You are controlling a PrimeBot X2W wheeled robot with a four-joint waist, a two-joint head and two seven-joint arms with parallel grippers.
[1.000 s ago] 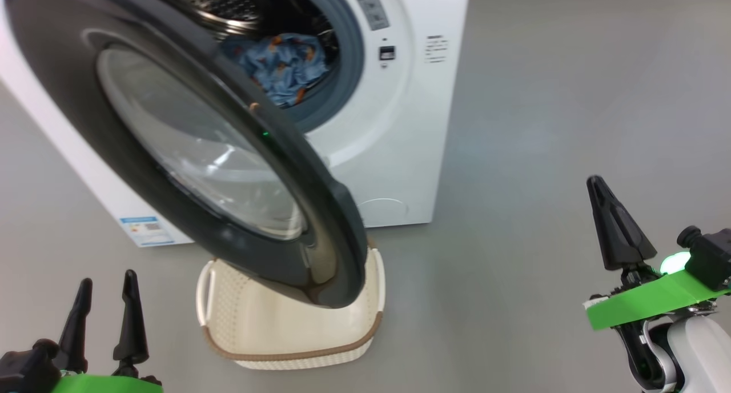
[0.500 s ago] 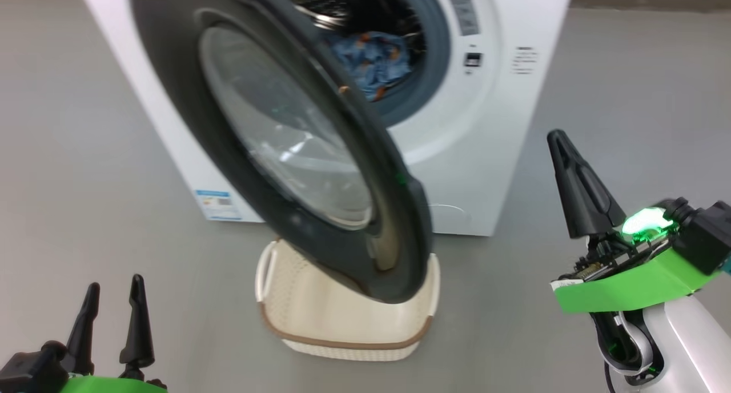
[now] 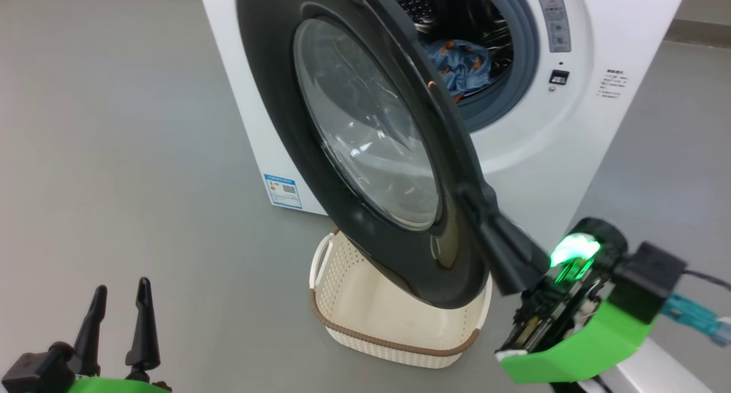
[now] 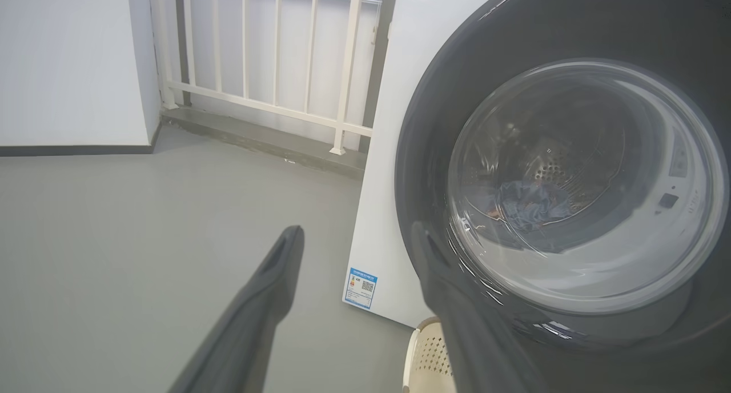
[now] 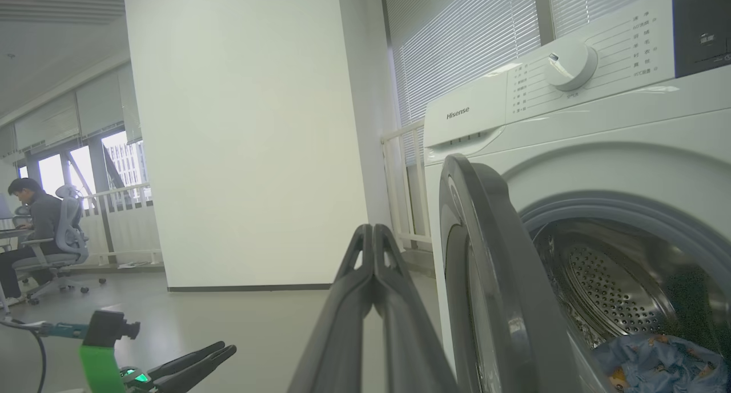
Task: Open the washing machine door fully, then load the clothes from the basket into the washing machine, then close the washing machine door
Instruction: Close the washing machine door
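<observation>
My right gripper (image 3: 467,197) is clenched with nothing between its fingers, a single dark wedge laid at the free edge of the washing machine door (image 3: 365,130). From my right wrist it sits on the outer side of that edge. I cannot tell whether it truly touches. I judge it is there, clamped into one stiff point, to push the door round toward the washing machine (image 3: 571,153) rather than to grasp anything. The door stands partly open, its lower rim hanging over the basket (image 3: 337,267), which sits on the floor just before the machine's front. My left gripper (image 3: 121,290) is released, fingers spread and holding nothing, low and well apart from the door, I take it to stay out of its swing. The light blue garment (image 3: 460,67) lies in the drum; the cream one I cannot make out. As for writing, "Hisense" (image 5: 457,113) reads clearly on the top panel left of the dial (image 5: 571,64), whose ring of small characters is too fine to read. The blue label sticker (image 3: 282,191) at the front's lower left corner and the grey warning label (image 3: 555,24) beside the opening are likewise illegible.
</observation>
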